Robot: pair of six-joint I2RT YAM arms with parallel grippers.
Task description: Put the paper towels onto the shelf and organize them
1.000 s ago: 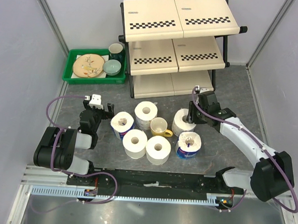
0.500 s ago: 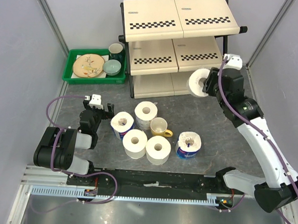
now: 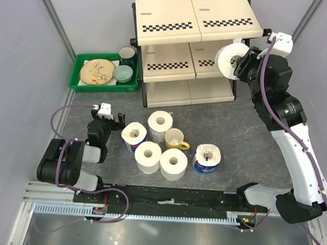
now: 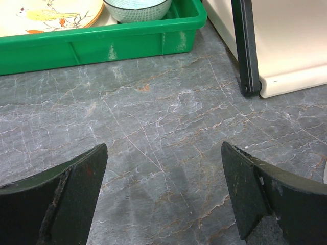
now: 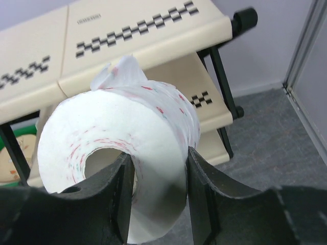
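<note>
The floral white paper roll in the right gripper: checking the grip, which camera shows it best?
Right wrist view: the floral white paper roll fills the frame, its wall pinched by the right gripper, one finger in the core. Top external shows it small, before the cream stepped shelf. Left wrist misses it.

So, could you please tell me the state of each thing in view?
right gripper, shut on the held paper towel
left gripper, open and empty
held paper towel, aloft near the shelf
other five paper towels, standing on the table
shelf, visible tiers bare
yellow mug, upright
</note>
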